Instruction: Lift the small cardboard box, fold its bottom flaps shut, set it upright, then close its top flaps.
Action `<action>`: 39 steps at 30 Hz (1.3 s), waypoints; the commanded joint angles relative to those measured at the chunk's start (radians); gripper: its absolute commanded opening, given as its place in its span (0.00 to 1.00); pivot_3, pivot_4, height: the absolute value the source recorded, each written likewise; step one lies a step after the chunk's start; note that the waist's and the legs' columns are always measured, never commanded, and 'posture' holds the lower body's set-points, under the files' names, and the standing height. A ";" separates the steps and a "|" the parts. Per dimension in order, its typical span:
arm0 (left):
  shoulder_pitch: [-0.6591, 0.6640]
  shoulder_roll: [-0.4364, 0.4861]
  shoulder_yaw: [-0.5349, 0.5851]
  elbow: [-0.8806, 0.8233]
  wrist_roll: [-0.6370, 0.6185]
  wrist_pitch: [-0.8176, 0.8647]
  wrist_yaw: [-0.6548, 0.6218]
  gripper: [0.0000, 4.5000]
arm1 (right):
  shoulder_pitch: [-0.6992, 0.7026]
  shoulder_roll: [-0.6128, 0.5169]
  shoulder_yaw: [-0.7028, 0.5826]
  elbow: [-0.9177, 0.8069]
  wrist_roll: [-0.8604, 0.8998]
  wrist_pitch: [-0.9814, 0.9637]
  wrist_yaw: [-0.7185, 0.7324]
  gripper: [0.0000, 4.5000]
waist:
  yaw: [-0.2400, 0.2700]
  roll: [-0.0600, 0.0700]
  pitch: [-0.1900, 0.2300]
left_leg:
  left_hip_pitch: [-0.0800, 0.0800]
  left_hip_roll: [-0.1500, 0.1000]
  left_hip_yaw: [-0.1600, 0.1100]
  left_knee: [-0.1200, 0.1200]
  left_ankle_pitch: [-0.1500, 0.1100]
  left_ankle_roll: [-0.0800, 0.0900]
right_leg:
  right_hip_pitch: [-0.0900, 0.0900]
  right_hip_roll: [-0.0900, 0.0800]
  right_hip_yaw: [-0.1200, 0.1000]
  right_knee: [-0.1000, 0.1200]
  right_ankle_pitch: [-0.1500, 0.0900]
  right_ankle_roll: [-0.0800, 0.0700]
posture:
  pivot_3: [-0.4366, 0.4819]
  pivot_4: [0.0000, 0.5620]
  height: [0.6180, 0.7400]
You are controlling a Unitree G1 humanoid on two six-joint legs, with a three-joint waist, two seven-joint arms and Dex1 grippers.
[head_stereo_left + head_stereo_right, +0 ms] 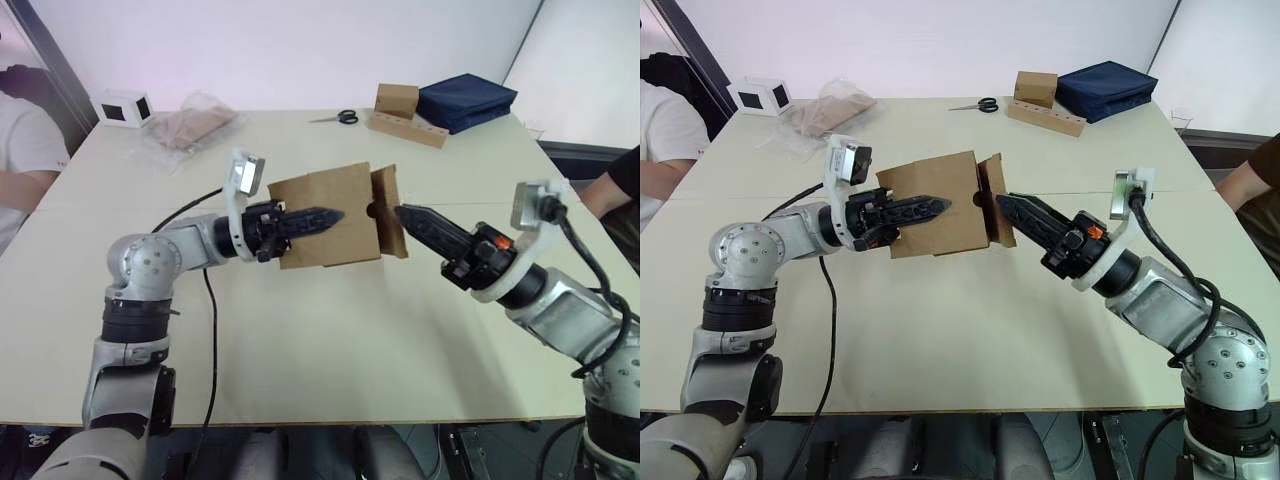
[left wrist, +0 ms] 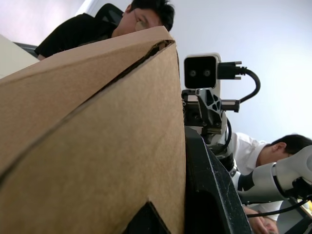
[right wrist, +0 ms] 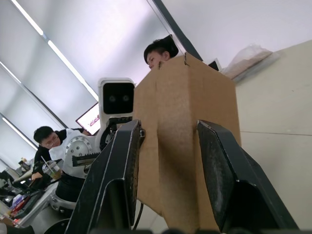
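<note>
The small cardboard box (image 1: 340, 190) hangs on its side above the table (image 1: 330, 340), near the middle. My left gripper (image 1: 335, 214) is shut on its near wall, with one black finger lying across the outside of the wall. Brown flaps (image 1: 388, 225) stand partly open at the box's right end, one with a small notch. My right gripper (image 1: 402, 212) comes in from the right with its tips at those flaps. In the right wrist view its fingers (image 3: 117, 170) stand apart, open, with the cardboard (image 3: 180, 122) right in front of them.
At the table's far edge are a white box with dark windows (image 1: 124, 106), a plastic bag (image 1: 190, 125), scissors (image 1: 340, 117), a brown cube on a holed strip (image 1: 405, 115) and a navy bag (image 1: 465, 100). People sit at the left (image 1: 20, 150) and right (image 1: 615, 185).
</note>
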 commanded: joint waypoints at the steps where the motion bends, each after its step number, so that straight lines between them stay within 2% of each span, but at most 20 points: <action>1: -0.026 -0.008 0.017 -0.005 -0.010 -0.015 -0.008 0.00 | -0.001 0.008 0.005 -0.039 0.023 -0.024 -0.010 0.41 | 0.000 0.000 0.000 | 0.000 0.000 0.000 0.000 0.000 0.000 | 0.000 0.000 0.000 0.000 0.000 0.000 | 0.48 0.27 1.00; 39: -0.009 -0.028 0.027 -0.052 -0.060 0.004 0.017 0.00 | -0.005 0.032 0.030 -0.021 -0.056 -0.053 -0.014 0.41 | 0.000 0.000 0.000 | 0.000 0.000 0.000 0.000 0.000 0.000 | 0.000 0.000 0.000 0.000 0.000 0.000 | 0.48 0.27 1.00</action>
